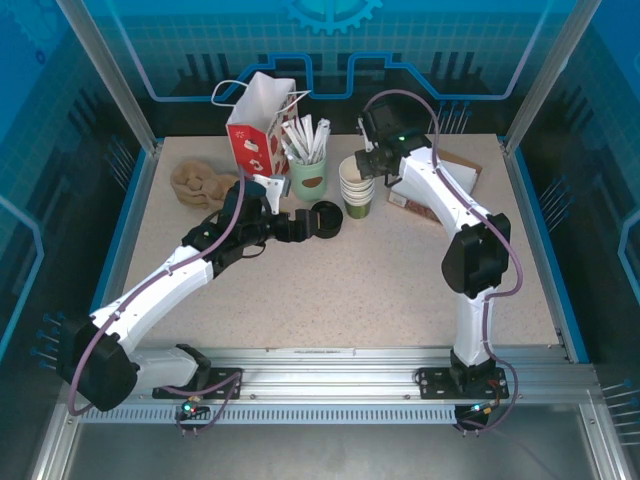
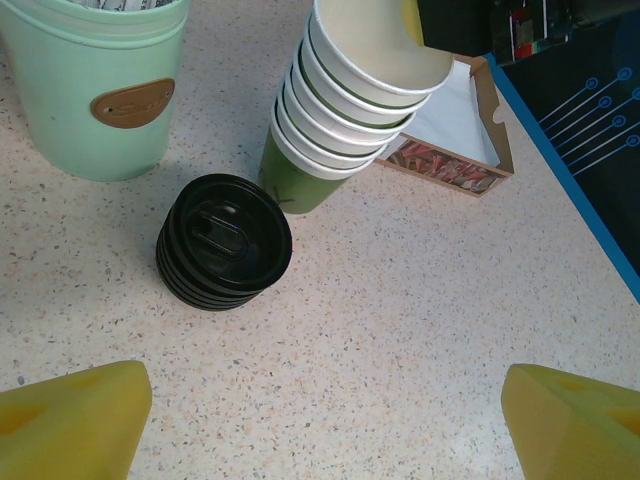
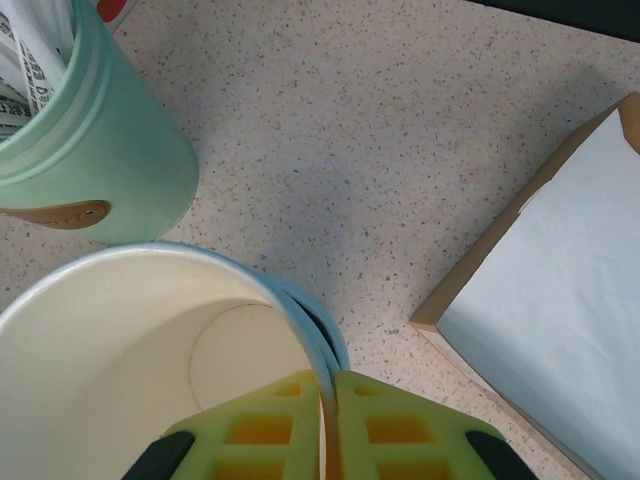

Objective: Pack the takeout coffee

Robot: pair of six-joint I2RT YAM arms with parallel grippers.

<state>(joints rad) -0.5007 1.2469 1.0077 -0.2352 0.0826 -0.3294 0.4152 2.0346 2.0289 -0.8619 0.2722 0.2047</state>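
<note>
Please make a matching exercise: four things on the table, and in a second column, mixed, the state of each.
1 stack of round black plastic lids
2 top white-rimmed paper cup of the stack
3 pale-green cup
4 brown cardboard box

a holds white sticks
b rim pinched by right gripper
c holds white paper
d beside the cup stack

Pairs: 1-d, 2-b, 3-a, 4-c
</note>
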